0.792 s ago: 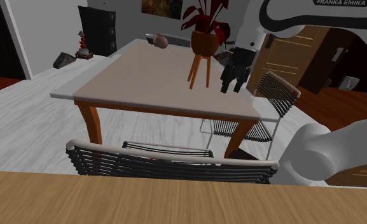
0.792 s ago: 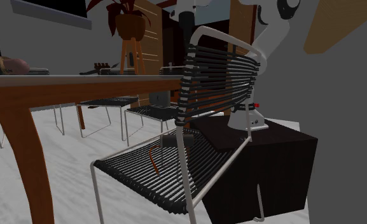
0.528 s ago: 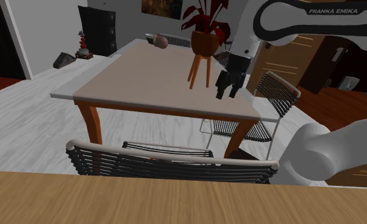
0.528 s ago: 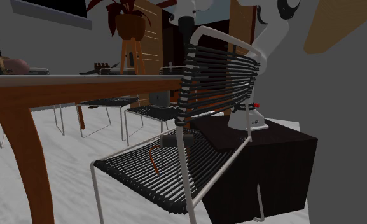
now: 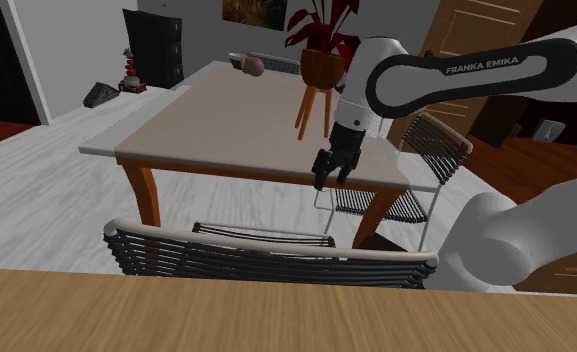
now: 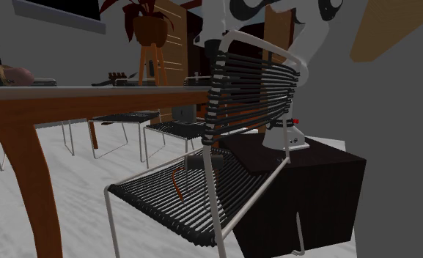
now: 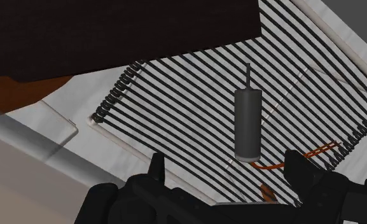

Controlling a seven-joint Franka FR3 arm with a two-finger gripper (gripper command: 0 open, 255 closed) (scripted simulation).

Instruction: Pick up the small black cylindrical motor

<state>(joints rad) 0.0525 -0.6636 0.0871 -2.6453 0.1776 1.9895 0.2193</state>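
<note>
The motor point(image 7: 247, 124) is a small dark grey cylinder with a thin shaft. It lies on the black slatted seat of a chair point(image 7: 194, 95), beside a bit of orange wire point(image 7: 315, 153). My black gripper point(image 7: 226, 170) is open and well above it, with the motor between and beyond the fingertips point(image 7: 155, 167). In the shoulder view the gripper point(image 5: 331, 172) hangs over the table's near right edge point(image 5: 276, 178), pointing down. The same chair point(image 5: 276, 255) stands in front of the table. In the second exterior view a dark lump point(image 6: 208, 158) rests on that seat by the wire.
A potted red plant on a wooden stand point(image 5: 318, 75) is on the table behind the gripper. A second slatted chair point(image 5: 426, 150) stands at the shoulder view's right. The high chair back point(image 6: 254, 88) and the black stand box point(image 6: 305, 183) flank the seat.
The arm has swung down and toward the shoulder view's left, from beside the plant stand to the table's near edge. The fingers stay apart.
</note>
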